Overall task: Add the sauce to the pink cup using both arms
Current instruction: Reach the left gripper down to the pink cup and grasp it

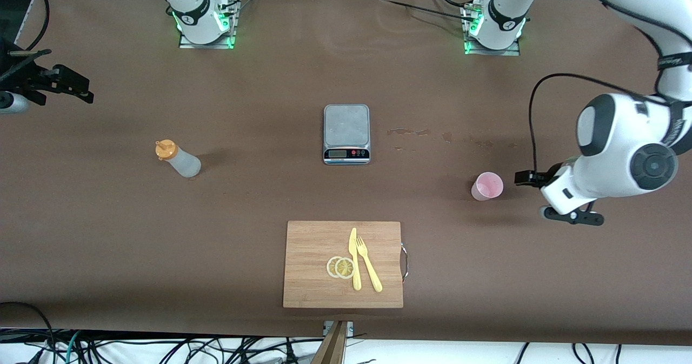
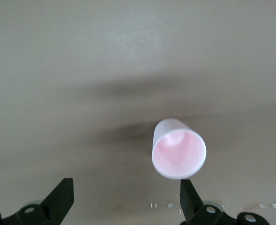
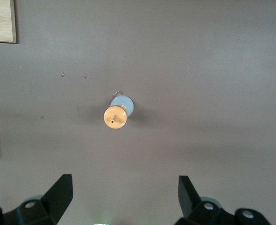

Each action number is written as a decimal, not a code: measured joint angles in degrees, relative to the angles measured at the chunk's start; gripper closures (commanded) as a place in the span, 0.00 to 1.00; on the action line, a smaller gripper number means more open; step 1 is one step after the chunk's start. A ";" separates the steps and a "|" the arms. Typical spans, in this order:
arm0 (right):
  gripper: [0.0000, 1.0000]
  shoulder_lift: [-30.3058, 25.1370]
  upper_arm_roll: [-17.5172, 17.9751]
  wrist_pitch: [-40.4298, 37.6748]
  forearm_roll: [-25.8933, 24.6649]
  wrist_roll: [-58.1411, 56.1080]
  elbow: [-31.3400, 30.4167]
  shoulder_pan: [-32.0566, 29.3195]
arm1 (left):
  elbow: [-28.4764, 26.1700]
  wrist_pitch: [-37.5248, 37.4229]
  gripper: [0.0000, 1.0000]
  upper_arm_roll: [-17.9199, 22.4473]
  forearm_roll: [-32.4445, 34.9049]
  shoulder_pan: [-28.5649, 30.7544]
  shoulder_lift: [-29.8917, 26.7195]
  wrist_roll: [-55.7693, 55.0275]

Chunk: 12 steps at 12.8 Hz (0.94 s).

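Cutting board [image 1: 313, 261] nearest; both end effectors wide apart, empty.

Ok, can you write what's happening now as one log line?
left gripper: open, by pink cup | right gripper: open, empty | sauce bottle: upright, untouched | stage: approach

bottles: one [image 1: 178, 159]
cups: one [image 1: 487, 186]
scales: one [image 1: 346, 133]
cutting boards: one [image 1: 313, 266]
lemon slices: two [image 1: 340, 267]
knives: one [image 1: 354, 258]
forks: one [image 1: 368, 264]
robot arms: two
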 measured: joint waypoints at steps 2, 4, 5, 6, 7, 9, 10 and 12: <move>0.00 0.00 0.00 0.00 0.00 0.00 0.00 0.01 | -5.81 7.88 0.00 -0.02 0.00 -0.65 0.27 0.00; 0.00 0.00 0.01 0.00 0.00 0.00 0.00 0.03 | -10.37 13.19 0.02 -0.03 0.00 -1.23 0.32 0.00; 0.00 0.00 0.01 0.00 0.00 0.00 0.00 0.03 | -11.91 15.38 0.05 -0.03 0.00 -1.31 0.36 0.00; 0.00 0.01 0.01 0.00 0.00 0.00 0.00 0.03 | -13.18 17.53 0.15 -0.02 0.00 -1.30 0.48 0.00; 0.00 0.01 0.01 0.00 0.00 0.00 0.00 0.03 | -14.11 19.11 0.31 0.00 0.00 -1.30 0.74 0.00; 0.00 0.00 0.01 0.00 0.00 0.00 0.00 0.03 | -14.89 20.51 0.78 0.00 0.00 -1.30 1.63 0.00; 0.00 0.00 0.01 0.00 0.00 0.00 0.00 0.03 | -14.94 20.65 0.90 0.00 0.00 -1.31 1.88 0.00; 0.00 0.01 0.01 0.00 0.00 0.00 0.00 0.03 | -14.84 20.67 1.00 -0.03 0.00 -1.31 1.87 0.00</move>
